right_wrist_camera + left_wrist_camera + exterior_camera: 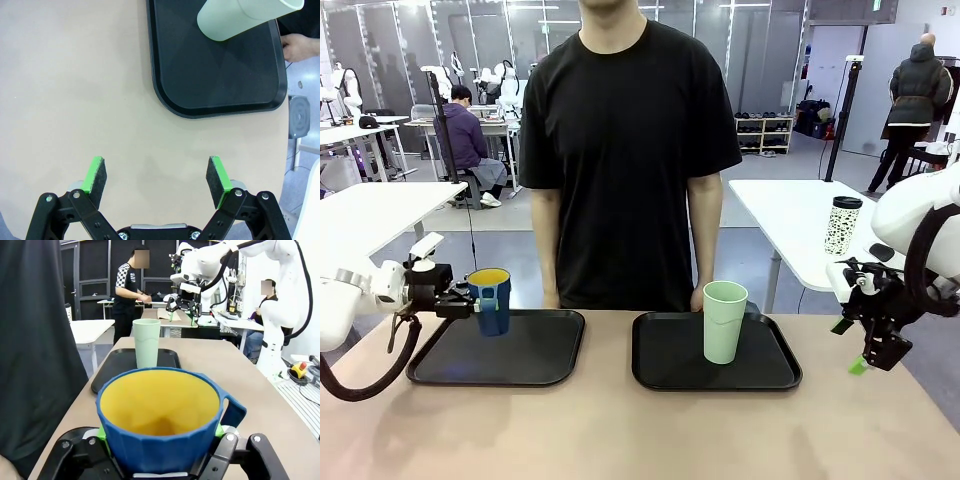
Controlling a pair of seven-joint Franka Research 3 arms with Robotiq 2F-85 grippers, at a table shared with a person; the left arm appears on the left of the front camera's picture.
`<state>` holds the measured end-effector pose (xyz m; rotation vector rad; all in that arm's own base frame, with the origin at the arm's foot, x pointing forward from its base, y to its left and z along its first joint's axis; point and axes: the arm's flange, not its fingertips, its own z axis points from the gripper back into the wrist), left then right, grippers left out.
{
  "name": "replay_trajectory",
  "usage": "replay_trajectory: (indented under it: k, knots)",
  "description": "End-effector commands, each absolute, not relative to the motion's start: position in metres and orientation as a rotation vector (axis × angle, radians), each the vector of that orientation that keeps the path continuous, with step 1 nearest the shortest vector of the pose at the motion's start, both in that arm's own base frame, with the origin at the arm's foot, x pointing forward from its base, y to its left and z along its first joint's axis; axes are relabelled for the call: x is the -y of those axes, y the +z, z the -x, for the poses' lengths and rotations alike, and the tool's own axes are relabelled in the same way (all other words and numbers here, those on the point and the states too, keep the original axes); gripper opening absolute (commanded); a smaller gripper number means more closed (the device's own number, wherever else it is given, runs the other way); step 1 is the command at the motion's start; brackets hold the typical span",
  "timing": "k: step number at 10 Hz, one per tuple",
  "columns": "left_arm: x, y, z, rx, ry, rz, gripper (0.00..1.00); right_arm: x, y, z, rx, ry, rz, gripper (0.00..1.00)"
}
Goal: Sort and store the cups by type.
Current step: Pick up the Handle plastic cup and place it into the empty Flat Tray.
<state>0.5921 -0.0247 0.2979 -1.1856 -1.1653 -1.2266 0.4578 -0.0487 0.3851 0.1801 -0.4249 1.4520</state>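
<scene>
Tan table [620,430] | left tool [470,297] grips blue mug [490,300] | right tool [156,180] spread, holding nothing

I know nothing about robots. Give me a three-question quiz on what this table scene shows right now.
1. True or false: the tall pale mint-green plastic tumbler stands upright on the right black tray.
2. Which gripper holds the dark blue mug with yellow inside? A left B right
3. The mug hangs above the left black ____.

Key: 1 true. 2 A, left gripper; the right gripper has open, empty jaws. 3 tray.
</scene>
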Motion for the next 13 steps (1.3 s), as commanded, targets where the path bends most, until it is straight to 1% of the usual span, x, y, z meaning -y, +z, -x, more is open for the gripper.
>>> replay_trajectory:
  k: [1,6,9,10,13]
  knots:
    - [0.021,0.281,-0.603,1.182,-1.269,1.214,0.79,0.048,0.384,-0.457,0.419,1.459,-0.173,1.00]
    - [0.018,0.236,-0.624,1.226,-1.278,1.222,0.79,0.048,0.384,-0.457,0.419,1.459,-0.173,1.00]
    - [0.022,0.220,-0.632,1.221,-1.282,1.210,0.79,0.048,0.384,-0.457,0.419,1.459,-0.173,1.00]
    - [0.022,0.216,-0.633,1.233,-1.281,1.231,0.79,0.048,0.384,-0.457,0.419,1.459,-0.173,1.00]
    - [0.024,0.214,-0.629,1.209,-1.296,1.222,0.79,0.048,0.384,-0.457,0.419,1.459,-0.173,1.00]
